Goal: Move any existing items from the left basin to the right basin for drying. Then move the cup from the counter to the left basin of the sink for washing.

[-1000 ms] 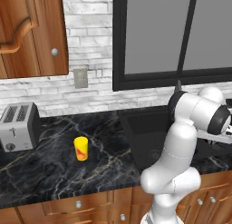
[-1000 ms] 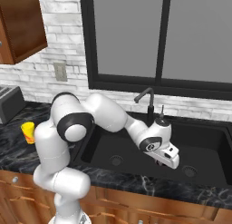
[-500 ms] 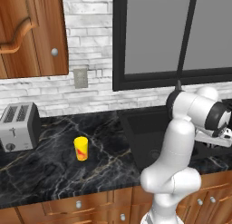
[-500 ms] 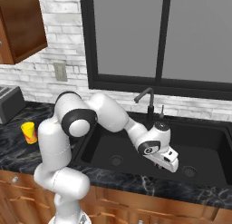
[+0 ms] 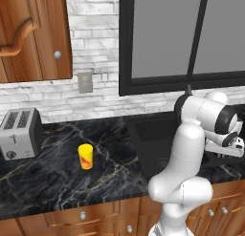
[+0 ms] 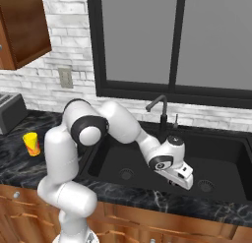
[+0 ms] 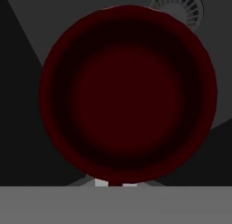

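Dark red bowl (image 7: 128,92) right before the pincer (image 6: 183,179), handle pinched at its tips, jaws nearly together. Held over the right basin (image 6: 221,161) of the sink (image 6: 123,156), the drain (image 7: 177,7) just past the bowl's far rim. Farther left of the sink, yellow cup (image 5: 85,156) upright on the counter (image 5: 57,182).

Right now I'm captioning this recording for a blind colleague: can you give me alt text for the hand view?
A round, dark red bowl-like object seen from above, its hollow facing the camera, takes up most of the picture. Behind it lies the matte black floor of a sink basin, with a round slotted drain peeking out at the top right.
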Controlling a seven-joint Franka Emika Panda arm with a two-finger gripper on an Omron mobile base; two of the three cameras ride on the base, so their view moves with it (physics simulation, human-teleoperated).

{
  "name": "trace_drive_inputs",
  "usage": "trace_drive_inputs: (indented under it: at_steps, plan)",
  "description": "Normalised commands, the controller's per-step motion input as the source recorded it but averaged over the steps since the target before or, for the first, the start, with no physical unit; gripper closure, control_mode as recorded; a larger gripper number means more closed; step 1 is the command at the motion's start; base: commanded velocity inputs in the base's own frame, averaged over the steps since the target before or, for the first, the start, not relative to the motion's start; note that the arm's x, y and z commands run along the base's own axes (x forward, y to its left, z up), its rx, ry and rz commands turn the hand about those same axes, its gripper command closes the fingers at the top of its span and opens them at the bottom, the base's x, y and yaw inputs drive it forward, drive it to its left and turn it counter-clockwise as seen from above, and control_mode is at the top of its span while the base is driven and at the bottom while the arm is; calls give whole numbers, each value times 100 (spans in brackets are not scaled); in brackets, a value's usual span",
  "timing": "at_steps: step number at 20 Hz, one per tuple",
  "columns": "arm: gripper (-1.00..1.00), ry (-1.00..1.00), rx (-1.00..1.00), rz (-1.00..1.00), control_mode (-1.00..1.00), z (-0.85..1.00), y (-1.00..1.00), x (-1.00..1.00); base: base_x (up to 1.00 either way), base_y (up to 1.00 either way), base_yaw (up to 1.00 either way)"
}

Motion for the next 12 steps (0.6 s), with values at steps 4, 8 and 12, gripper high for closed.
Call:
trace_drive_inputs:
  at_steps: [4,8,12]
  plan:
    - [100,0,0,1,-100,-17,0,1,0,0,0]
    - [100,0,0,1,-100,-18,0,1,0,0,0]
    - [100,0,0,1,-100,-14,0,0,0,0,0]
